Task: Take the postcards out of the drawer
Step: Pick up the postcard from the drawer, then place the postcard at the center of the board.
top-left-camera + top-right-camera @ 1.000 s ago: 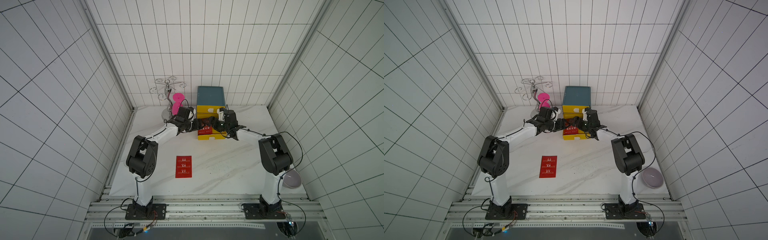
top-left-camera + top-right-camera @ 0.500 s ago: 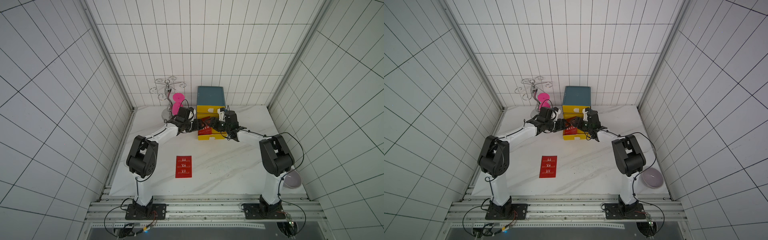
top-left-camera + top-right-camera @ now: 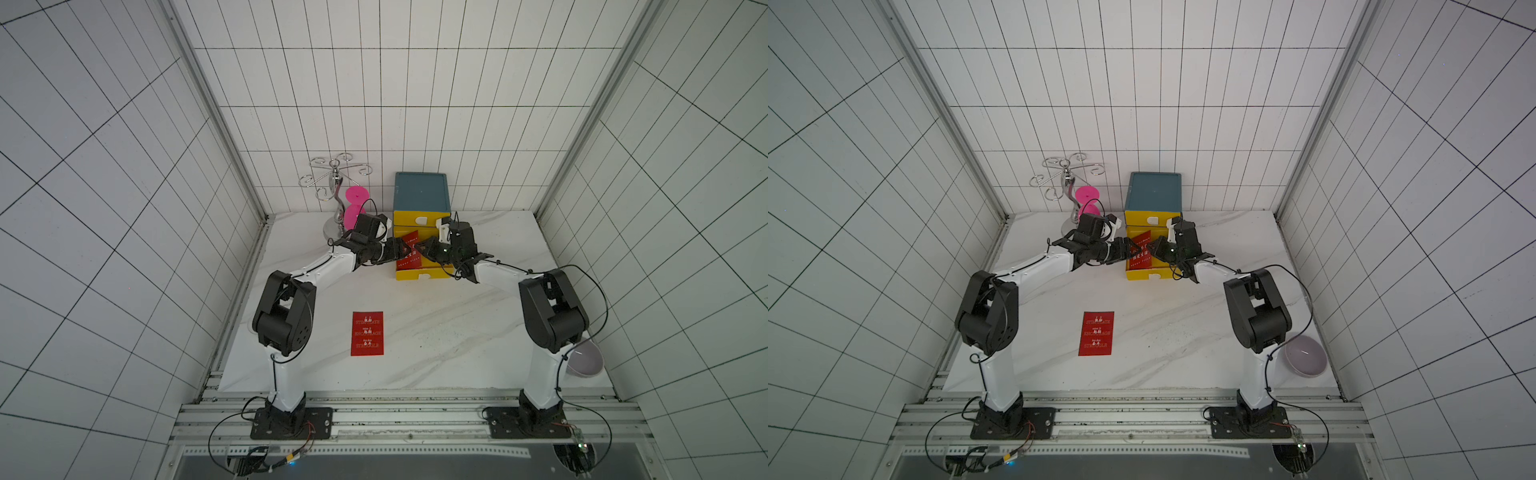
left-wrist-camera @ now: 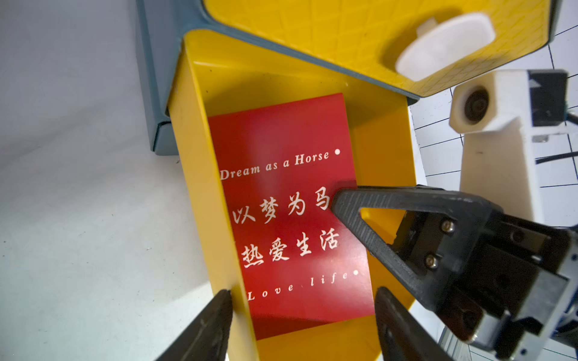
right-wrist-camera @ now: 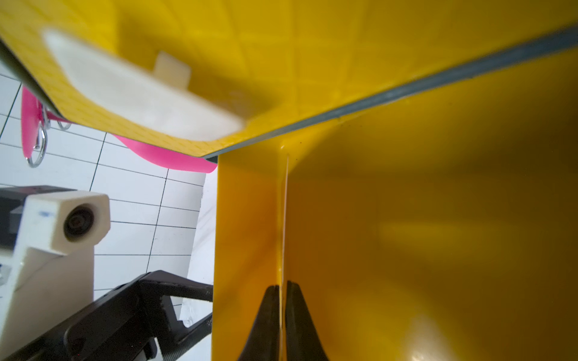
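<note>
Postcards: loose postcard (image 3: 367, 333) lies flat on the table (image 3: 457, 328) near the front edge, left of centre, already out. Drawer postcard (image 4: 287, 203) sits in the open yellow drawer (image 4: 200, 175) of the cabinet (image 3: 420, 193) at the middle of the back edge. It is red with white lettering and seems raised along one side. Whether a third lies beneath it cannot be told.

Right jaws pressed together on the drawer postcard's long edge. The right wrist view shows the card edge-on, a thin pale line nipped between the tips. Left jaws spread, hanging at the drawer just beside the card, gripping nothing visible.

Step in hand, by judgement: grasp on the second card made, lift not yet begun. Next move calls for a rise clear of the drawer walls and of the upper drawer front (image 4: 344, 37) overhanging them, then a carry toward the table's front. The edge-grip is thin, so the card may swivel or slip. Left arm close by, room tight.

Against the frame a second ago: right jaws stood apart then and are closed now. Both arms are much where they were, and the loose postcard is unmoved
</note>
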